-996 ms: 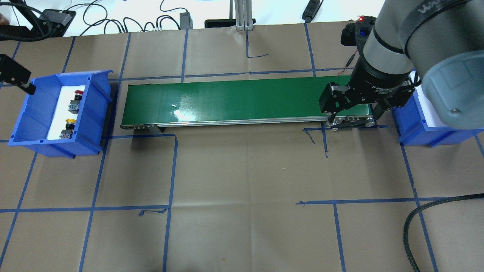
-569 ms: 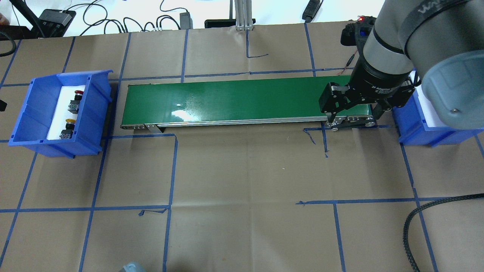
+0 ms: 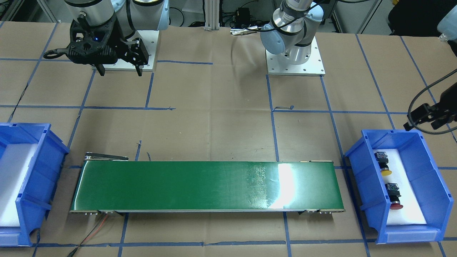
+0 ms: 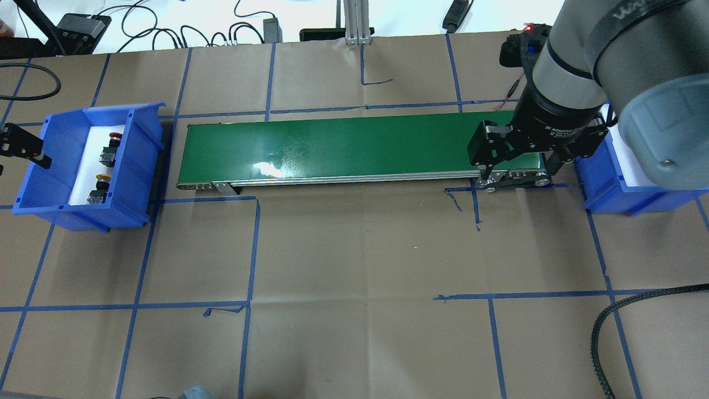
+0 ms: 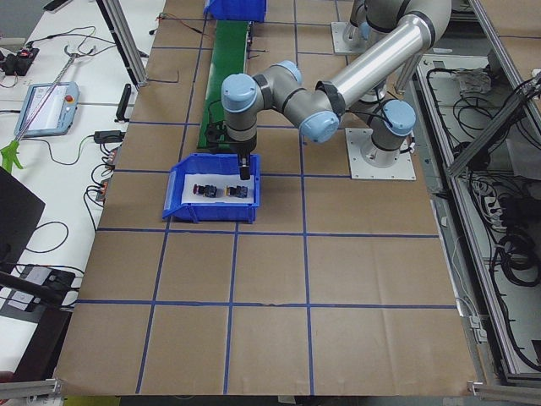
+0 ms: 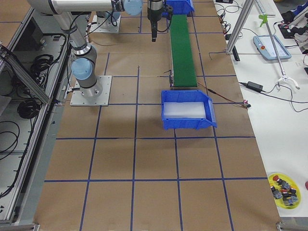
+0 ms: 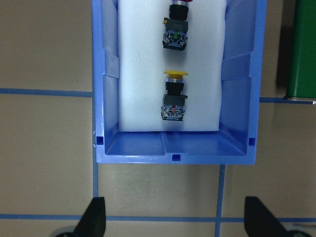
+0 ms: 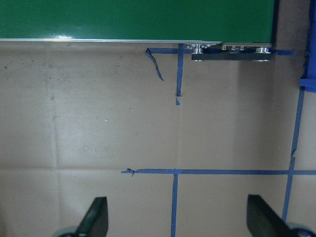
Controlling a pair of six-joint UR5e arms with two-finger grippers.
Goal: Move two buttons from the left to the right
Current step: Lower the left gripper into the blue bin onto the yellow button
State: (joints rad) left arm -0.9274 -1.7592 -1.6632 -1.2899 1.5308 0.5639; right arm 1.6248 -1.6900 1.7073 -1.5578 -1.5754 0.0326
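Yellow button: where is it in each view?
Front-facing: yellow button in the right-hand bin, upper of two.
Overhead: left-hand bin, lower of two.
Exterior left: near bin, right of two.
Exterior right: not visible.
Left wrist: picture centre.
Right wrist: not in it.
Landmark: green belt, in all six.

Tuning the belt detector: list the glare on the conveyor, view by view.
Front-facing view: a broad white glare washes the conveyor belt toward the blue bin on that view's right. Overhead view: a smaller patch left of the belt's middle. Right wrist view: only a faint glint at the belt's edge.
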